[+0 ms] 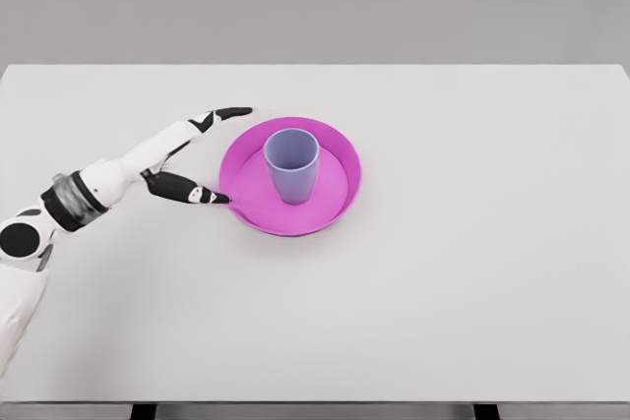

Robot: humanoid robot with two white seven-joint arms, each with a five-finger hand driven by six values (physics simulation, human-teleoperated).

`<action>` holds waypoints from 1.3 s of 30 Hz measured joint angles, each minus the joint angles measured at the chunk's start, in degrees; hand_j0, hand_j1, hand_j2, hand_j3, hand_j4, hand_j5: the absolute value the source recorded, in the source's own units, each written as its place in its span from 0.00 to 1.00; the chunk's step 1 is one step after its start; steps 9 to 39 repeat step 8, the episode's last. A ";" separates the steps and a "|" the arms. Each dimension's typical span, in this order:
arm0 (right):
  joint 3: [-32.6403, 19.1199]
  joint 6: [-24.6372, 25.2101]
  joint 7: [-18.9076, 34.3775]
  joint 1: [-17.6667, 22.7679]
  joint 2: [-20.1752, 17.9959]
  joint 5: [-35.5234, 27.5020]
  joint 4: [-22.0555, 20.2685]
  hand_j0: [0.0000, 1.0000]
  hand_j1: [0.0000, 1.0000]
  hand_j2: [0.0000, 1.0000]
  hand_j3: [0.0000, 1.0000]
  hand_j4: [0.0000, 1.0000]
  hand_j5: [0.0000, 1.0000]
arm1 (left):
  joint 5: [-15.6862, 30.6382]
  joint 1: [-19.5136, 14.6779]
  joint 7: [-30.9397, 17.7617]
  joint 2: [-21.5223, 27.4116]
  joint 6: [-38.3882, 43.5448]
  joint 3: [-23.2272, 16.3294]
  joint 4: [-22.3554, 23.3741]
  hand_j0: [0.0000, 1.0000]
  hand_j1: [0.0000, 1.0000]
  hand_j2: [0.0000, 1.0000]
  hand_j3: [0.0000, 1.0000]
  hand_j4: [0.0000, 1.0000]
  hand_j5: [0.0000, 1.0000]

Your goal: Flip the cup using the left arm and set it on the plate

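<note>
Left hand [187, 154] spread beside plate [340, 199], cup [291, 165] upright on it

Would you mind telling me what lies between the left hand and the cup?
In the head view, only the near rim and bare floor of the pink plate separate the open left hand from the upright cup.

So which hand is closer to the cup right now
Left. The left hand is open beside the plate, just left of the cup standing on it. The right hand is out of view.
</note>
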 measured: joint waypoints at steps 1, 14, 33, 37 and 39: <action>0.00 0.00 0.00 0.00 0.00 0.00 0.00 1.00 1.00 1.00 1.00 1.00 1.00 | 0.43 0.70 0.00 1.57 -0.29 0.75 0.01 1.00 1.00 1.00 1.00 1.00 1.00; 0.00 0.00 0.00 0.00 0.00 0.00 0.00 1.00 1.00 1.00 1.00 1.00 1.00 | 5.37 5.98 0.00 12.17 -2.37 5.97 1.16 1.00 1.00 1.00 1.00 1.00 1.00; 0.00 0.00 0.00 0.00 0.00 0.00 0.00 1.00 1.00 1.00 1.00 1.00 1.00 | 5.37 5.98 0.00 12.17 -2.37 5.97 1.16 1.00 1.00 1.00 1.00 1.00 1.00; 0.00 0.00 0.00 0.00 0.00 0.00 0.00 1.00 1.00 1.00 1.00 1.00 1.00 | 5.37 5.98 0.00 12.17 -2.37 5.97 1.16 1.00 1.00 1.00 1.00 1.00 1.00; 0.00 0.00 0.00 0.00 0.00 0.00 0.00 1.00 1.00 1.00 1.00 1.00 1.00 | 5.37 5.98 0.00 12.17 -2.37 5.97 1.16 1.00 1.00 1.00 1.00 1.00 1.00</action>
